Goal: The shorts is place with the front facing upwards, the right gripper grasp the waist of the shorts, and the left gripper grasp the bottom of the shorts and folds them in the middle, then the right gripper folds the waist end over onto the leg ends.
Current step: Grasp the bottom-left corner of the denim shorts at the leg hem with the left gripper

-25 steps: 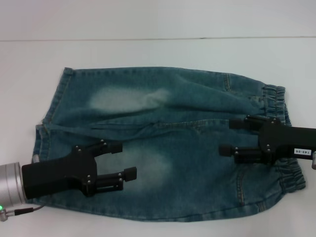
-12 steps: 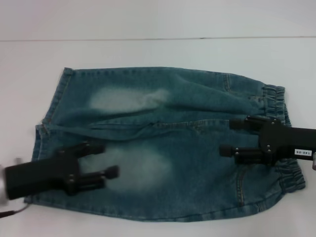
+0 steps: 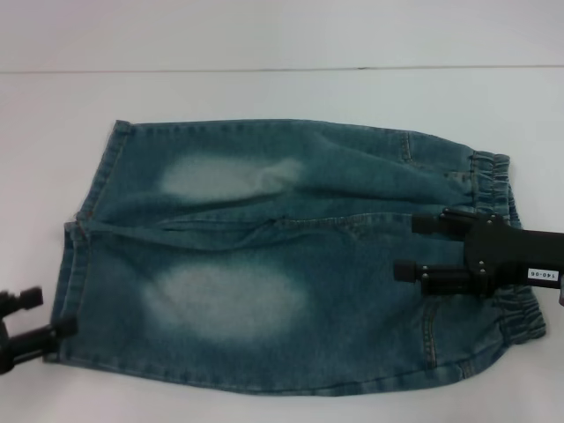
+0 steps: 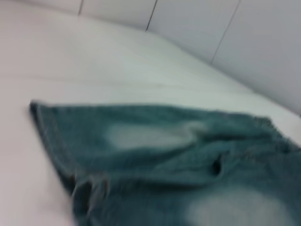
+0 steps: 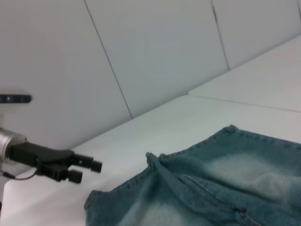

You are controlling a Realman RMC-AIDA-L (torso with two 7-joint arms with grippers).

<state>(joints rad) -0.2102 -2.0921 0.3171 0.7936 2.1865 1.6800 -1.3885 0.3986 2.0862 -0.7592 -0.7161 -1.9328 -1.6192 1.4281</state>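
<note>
Blue denim shorts (image 3: pixel 291 256) lie flat on the white table, front up, with the elastic waist (image 3: pixel 527 315) at the right and the leg hems (image 3: pixel 77 256) at the left. My left gripper (image 3: pixel 48 311) is open at the lower left, just off the hem of the nearer leg, with nothing between its fingers. The right wrist view shows that left gripper (image 5: pixel 88 172) hovering beside the shorts (image 5: pixel 211 179). My right gripper (image 3: pixel 411 248) is open over the fabric just inside the waist, fingers pointing toward the legs. The left wrist view shows the leg hem (image 4: pixel 51 136) close by.
The white table (image 3: pixel 282 97) extends beyond the shorts on all sides. A pale panelled wall (image 5: pixel 155 52) stands behind the table.
My left gripper has pulled back leftward from over the nearer leg to the hem's edge. The right gripper has barely shifted. The shorts lie as before.
</note>
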